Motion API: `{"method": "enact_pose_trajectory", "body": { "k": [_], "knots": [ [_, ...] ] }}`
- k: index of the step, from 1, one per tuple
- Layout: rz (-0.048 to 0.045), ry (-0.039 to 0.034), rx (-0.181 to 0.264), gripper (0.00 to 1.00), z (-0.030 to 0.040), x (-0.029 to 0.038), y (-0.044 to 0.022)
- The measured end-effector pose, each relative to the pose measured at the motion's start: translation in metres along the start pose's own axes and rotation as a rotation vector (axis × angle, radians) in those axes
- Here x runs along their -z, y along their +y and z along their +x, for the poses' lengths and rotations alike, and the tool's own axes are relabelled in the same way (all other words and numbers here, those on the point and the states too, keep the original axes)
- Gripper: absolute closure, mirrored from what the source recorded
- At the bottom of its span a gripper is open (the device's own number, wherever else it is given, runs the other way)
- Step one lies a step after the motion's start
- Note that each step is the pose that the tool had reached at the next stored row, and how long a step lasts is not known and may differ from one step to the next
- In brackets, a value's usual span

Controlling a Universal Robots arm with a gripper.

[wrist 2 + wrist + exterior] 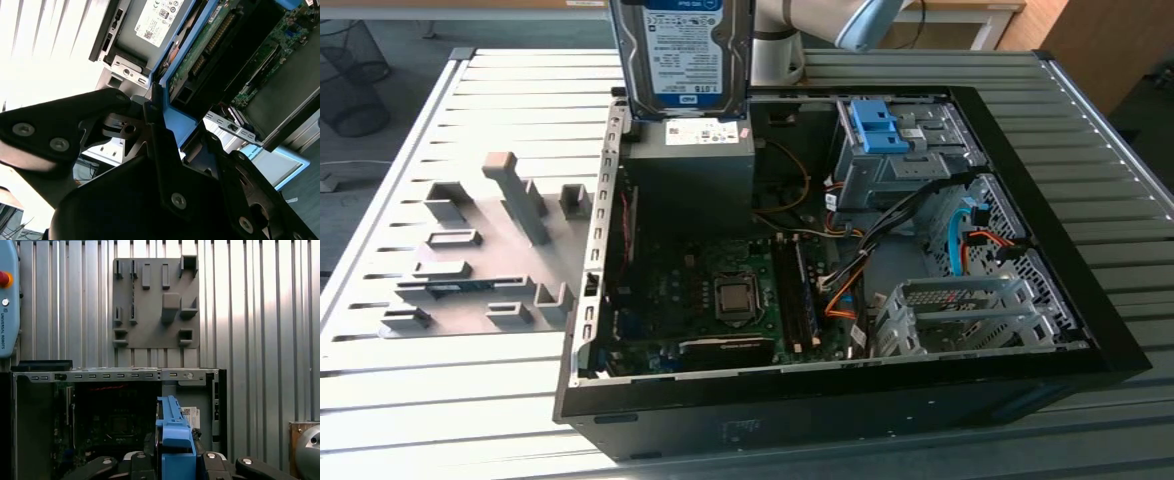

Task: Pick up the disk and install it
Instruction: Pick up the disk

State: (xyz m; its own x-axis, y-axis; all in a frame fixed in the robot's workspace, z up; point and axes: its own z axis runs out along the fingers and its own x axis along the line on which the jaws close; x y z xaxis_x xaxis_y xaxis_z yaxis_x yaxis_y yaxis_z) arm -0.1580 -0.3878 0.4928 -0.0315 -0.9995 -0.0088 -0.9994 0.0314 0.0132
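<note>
We see the fingers [100,112] squeezing the disk [683,50] tight between them. It is silver, with blue sides and a white-and-blue label.

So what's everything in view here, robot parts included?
disk: one, silver, white-and-blue label, blue rails, held upright over the case.
computer case: one, black, open, on the table.
dark grey box: one, inside the case, below the disk.
blue latch: one, on a grey cage inside the case.
holder board: one, grey, on the table beside the case.
table: one, grey slatted metal.
arm: one, pale, behind the case.
gripper: one, black, shut on the disk.
</note>
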Motion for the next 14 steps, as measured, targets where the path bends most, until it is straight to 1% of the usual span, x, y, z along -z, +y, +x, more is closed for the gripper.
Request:
{"method": "enact_pose_trajectory", "body": {
  "k": [1, 8, 14],
  "knots": [
    [-0.0001, 0.0001, 0.0, 0.64, 0.0, 0.0001, -0.0009],
    [0.0, 0.0, 0.0, 0.64, -0.0001, 0.0, -0.002],
    [0.0, -0.0001, 0.0, 0.64, -0.0001, 0.0, -0.0048]
  ]
}}
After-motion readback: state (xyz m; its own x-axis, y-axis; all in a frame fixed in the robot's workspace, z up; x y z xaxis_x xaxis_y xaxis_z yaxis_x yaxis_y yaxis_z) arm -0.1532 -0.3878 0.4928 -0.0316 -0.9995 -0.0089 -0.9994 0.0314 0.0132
